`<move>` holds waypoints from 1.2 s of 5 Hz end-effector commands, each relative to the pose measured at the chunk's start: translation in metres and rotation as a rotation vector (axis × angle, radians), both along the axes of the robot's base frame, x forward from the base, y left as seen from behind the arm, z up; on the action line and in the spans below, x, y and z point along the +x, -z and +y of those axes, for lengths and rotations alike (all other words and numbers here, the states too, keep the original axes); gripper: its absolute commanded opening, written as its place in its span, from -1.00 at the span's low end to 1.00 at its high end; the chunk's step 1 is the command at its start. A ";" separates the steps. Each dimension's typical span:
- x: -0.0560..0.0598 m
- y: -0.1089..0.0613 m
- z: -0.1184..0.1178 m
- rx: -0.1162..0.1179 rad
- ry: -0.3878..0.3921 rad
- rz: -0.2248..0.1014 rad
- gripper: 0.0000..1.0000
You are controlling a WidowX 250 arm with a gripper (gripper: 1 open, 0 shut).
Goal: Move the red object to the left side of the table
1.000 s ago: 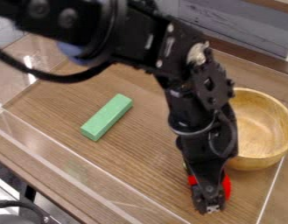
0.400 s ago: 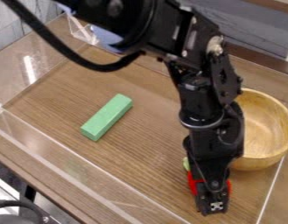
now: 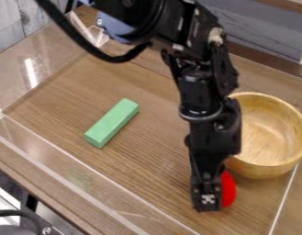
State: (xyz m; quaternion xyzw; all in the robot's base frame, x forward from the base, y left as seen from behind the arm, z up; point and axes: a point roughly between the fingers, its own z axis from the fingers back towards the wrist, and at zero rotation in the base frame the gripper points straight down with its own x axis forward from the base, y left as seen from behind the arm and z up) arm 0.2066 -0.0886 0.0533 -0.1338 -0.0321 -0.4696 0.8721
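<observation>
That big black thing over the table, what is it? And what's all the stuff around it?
It is a robot arm, a machine that can move things the way your arm does. At its tip is a gripper, two fingers that work like a pincer. There is only one picture of this moment, taken by a camera looking down at the table from the side.

On the wooden table lie three things: a green block, a wooden bowl, and a little red toy fruit near the front edge. The gripper points down right at the red fruit with its fingers open. It looks ready to pinch it, but I cannot tell whether it touches the fruit, and it is not holding anything.
</observation>
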 end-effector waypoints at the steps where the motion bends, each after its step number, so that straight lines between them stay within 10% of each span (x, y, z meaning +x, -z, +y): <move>1: 0.011 -0.009 0.005 -0.002 0.050 -0.031 1.00; 3: 0.008 -0.025 -0.008 0.000 0.136 -0.036 1.00; 6: 0.013 0.021 -0.046 0.010 0.172 -0.040 1.00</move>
